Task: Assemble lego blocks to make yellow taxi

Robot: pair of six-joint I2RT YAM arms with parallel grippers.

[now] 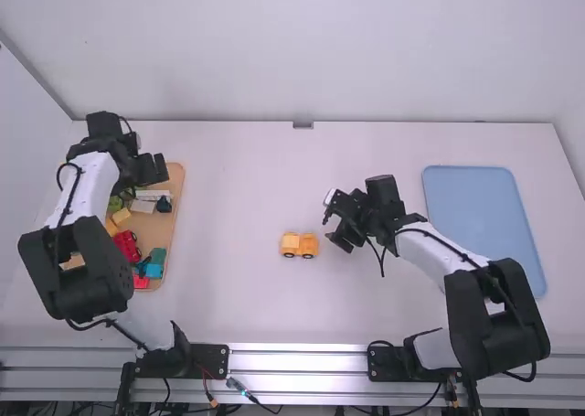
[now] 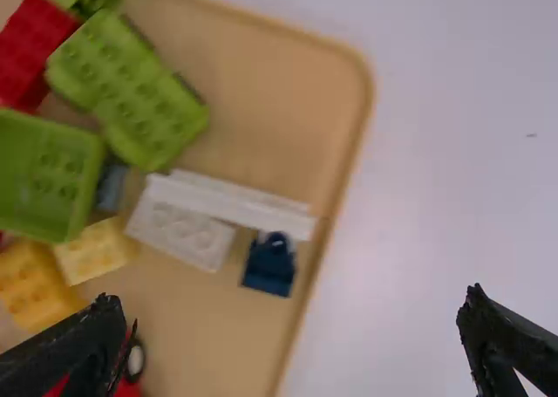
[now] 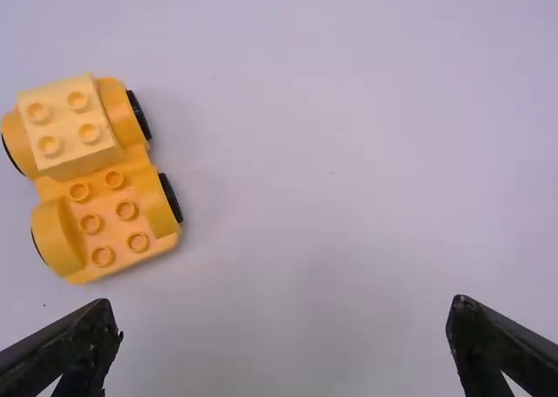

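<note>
Yellow block [image 3: 65,125], wheeled base [image 3: 106,212]: smooth plastic; table [image 1: 238,197]: smooth, matt; rail [image 1: 292,361]: shiny metal.

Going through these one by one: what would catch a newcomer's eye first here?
Probably the yellow-orange wheeled car base near mid-table, a paler block on one end. Next, the tan tray of bright blocks at left, the left tool open above, and the blue tray at right.
</note>
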